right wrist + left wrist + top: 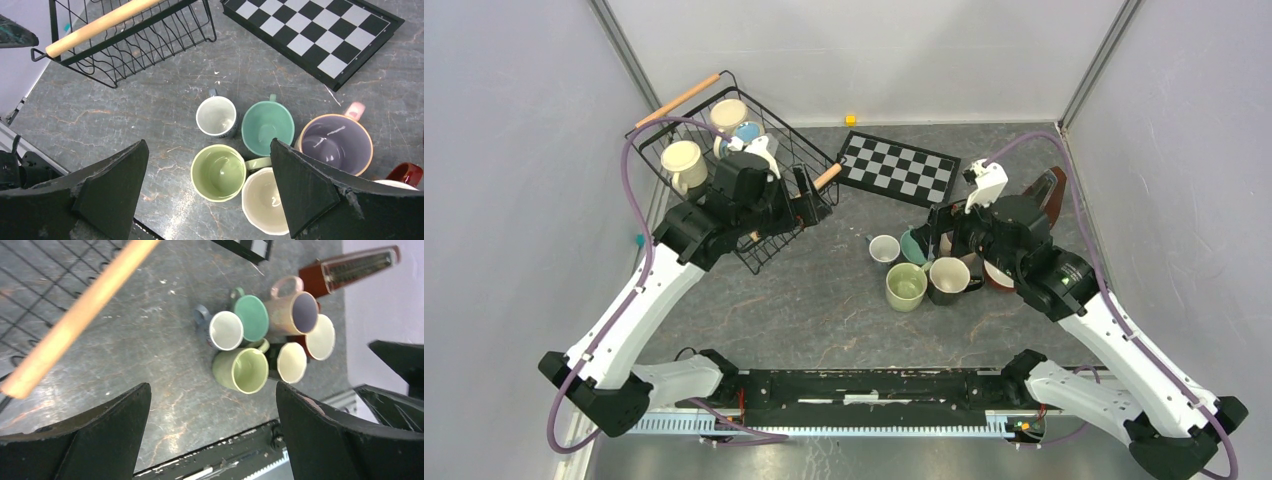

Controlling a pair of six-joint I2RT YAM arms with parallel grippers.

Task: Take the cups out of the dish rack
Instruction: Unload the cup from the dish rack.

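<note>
The dish rack [769, 245] [150, 45] stands at the back left with a cream cup [684, 160], a beige cup [729, 112] and a blue cup [747, 131] in it. My left gripper [807, 203] [212, 387] is open and empty over the rack's right side, by its wooden handle [75, 320]. On the table stand several cups: white [216, 116], teal [267, 127], light green [218, 172], black with cream inside [265, 200], and pink with purple inside [336, 145]. My right gripper [946, 240] [208, 145] hangs open above them, holding nothing.
A checkered board [896, 168] [320, 35] lies behind the cups. A brown metronome [350, 270] [1049, 195] stands to the right of them, and a red cup [407, 172] shows at the edge of the right wrist view. A small yellow cube [850, 120] sits by the back wall.
</note>
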